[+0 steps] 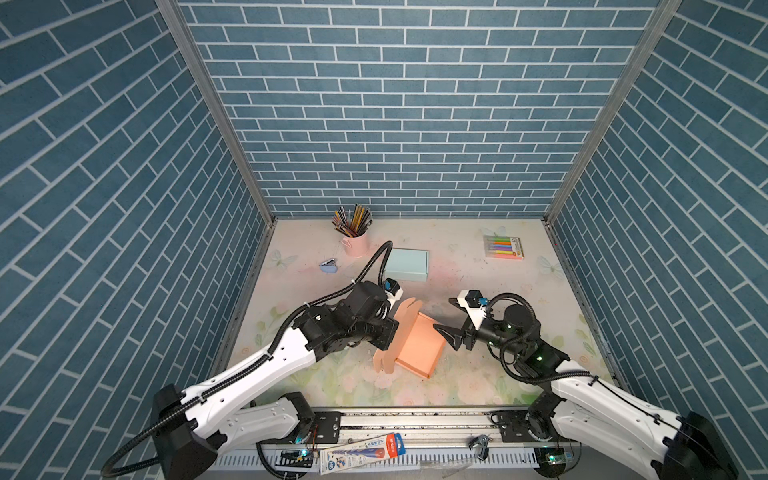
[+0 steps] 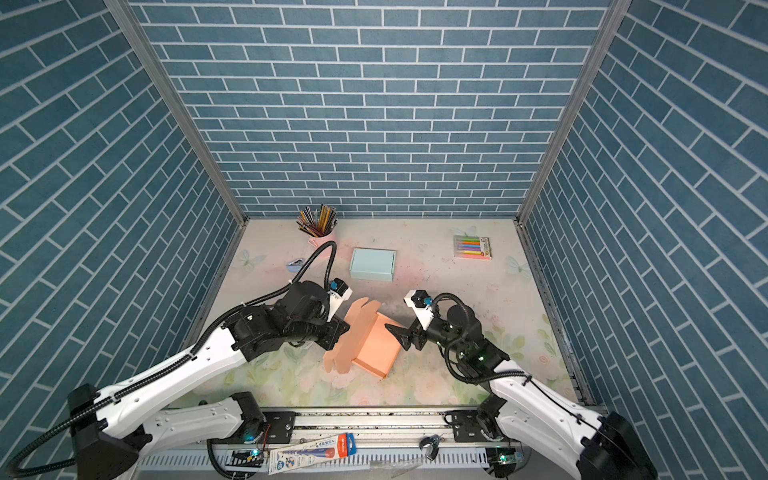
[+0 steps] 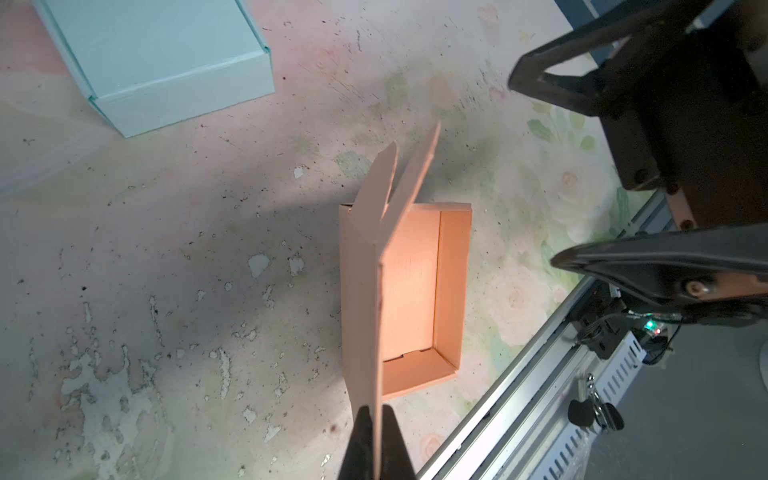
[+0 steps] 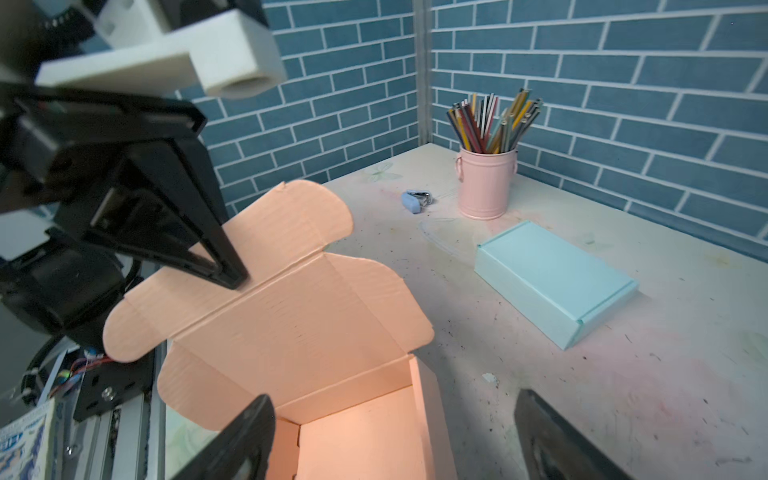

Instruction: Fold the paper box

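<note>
Paper box: an orange cardboard box (image 1: 417,349) sits on the table (image 1: 478,374) near the front middle, between the two arms. Its tray is open and turned at an angle to the table edge.
Lid: the lid (image 4: 291,316) stands up from the tray's left long side, with its rounded side flaps spread out.
Left pincer: the left pincer (image 3: 375,428) is clamped on the lid's free edge, one black finger on each face of the card.
Right pincer: the right pincer (image 1: 441,313) is spread wide and holds nothing. It is at the tray's right side, near the far corner. Whether a fingertip touches the wall cannot be told.
Blue box: a closed pale blue box (image 1: 406,264) lies behind the orange one, apart from it.
Far edge: a pink cup of pencils (image 1: 355,243) stands with a small blue stapler (image 1: 329,266) to its left, and a pack of markers (image 1: 503,247) lies far right.
</note>
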{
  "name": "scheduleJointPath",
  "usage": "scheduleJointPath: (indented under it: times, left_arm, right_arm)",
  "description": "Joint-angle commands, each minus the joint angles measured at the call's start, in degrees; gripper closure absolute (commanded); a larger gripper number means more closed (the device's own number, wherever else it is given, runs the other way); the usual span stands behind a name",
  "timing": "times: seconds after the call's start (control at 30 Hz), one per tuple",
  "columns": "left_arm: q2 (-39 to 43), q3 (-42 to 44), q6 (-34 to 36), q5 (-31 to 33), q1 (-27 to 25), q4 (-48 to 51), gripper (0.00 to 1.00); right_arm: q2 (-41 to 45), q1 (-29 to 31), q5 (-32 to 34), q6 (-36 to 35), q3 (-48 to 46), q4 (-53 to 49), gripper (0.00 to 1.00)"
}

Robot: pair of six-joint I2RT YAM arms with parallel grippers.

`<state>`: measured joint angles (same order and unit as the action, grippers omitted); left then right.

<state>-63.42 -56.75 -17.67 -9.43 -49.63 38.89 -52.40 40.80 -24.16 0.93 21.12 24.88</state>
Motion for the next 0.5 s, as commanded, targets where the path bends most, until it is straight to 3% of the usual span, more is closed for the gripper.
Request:
scheduleJointPath:
  times: [0.0, 0.2, 0.47]
  left_arm:
    - [-1.48, -2.50, 6.27, -2.88, 0.25, 3.96, 1.00]
    - [-3.02, -3.93, 9.47, -4.42, 0.22, 5.26, 1.00]
    - [-3.98, -4.84, 11.12, -3.89, 0.32, 5.65, 1.00]
  right_arm:
    - [-6.04, -1.62, -10.11, -11.25, 2.28, 8.19, 0.10]
    - [-15.74, -3.55, -18.16, -16.21, 6.39, 7.48, 0.15]
    - [-21.80, -3.62, -24.28, -18.77, 10.91, 4.95, 0.27]
